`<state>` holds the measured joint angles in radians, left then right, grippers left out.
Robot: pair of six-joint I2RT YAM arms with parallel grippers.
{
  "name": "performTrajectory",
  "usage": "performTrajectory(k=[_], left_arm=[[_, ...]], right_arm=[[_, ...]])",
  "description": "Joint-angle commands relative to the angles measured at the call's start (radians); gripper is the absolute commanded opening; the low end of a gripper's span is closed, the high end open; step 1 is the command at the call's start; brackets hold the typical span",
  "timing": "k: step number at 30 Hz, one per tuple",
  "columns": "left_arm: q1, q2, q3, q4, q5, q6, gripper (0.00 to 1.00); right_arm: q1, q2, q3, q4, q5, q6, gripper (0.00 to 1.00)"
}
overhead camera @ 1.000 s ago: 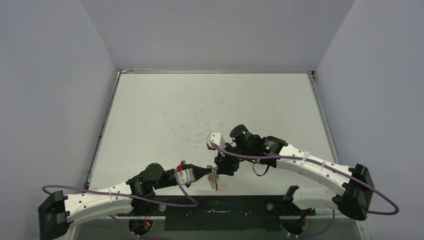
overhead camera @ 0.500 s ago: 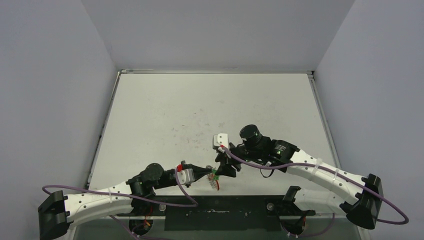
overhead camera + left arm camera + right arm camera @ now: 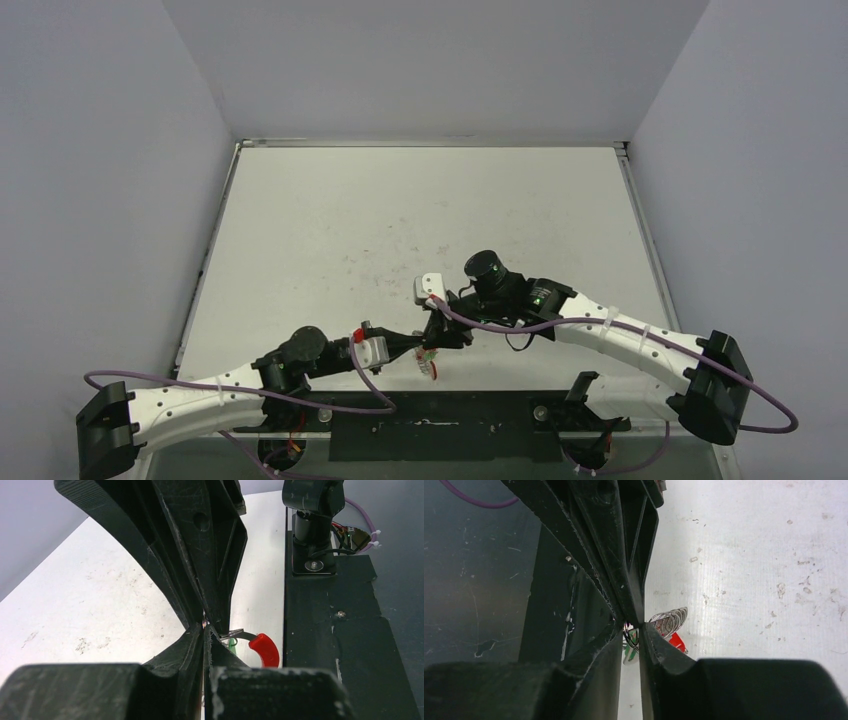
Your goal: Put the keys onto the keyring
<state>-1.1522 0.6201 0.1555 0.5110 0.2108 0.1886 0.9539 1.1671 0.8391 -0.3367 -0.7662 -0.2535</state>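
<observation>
1. The left jaws are clenched flat on a thin silvery strand of the keyring (image 3: 670,620). They hold the loop up off the tabletop (image 3: 400,220), over its near edge and beside the black base plate (image 3: 330,645). This likely keeps the ring steady and open to reach from the other side.
2. The right jaws come in from the opposite side and meet the left jaws nose to nose in the overhead view. They are drawn almost together around a dark bit of wire in the bundle. I cannot tell whether they truly grip it or only bracket it.
3. This face-to-face posture reads as a threading set-up, with one arm anchoring the ring while the other works a key or the ring's end.
4. The keyring shows as a fan of fine silvery coils, with a glossy red sleeve (image 3: 265,649) over one stretch of its arc. It hangs just below where the jaws meet.
5. Of the keys (image 3: 628,653), only slivers of bright green head show, tucked against the ring beneath the right jaws. The blades are hidden, so whether either key is threaded on cannot be told.
</observation>
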Motion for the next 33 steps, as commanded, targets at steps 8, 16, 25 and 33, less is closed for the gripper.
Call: performTrajectory(k=[8, 16, 25, 33], left_arm=[[-0.004, -0.024, 0.019, 0.056, 0.002, -0.002, 0.0], [-0.004, -0.064, 0.078, -0.126, -0.038, 0.03, 0.19], [-0.004, -0.048, 0.213, -0.408, -0.069, 0.092, 0.34], [-0.004, 0.068, 0.283, -0.44, -0.036, 0.126, 0.35]], right_arm=[[-0.014, -0.017, 0.017, -0.003, 0.046, -0.007, 0.0], [0.001, -0.003, 0.114, -0.166, 0.15, 0.031, 0.0], [0.032, 0.078, 0.274, -0.363, 0.212, 0.07, 0.0], [0.071, 0.137, 0.328, -0.392, 0.182, 0.081, 0.0]])
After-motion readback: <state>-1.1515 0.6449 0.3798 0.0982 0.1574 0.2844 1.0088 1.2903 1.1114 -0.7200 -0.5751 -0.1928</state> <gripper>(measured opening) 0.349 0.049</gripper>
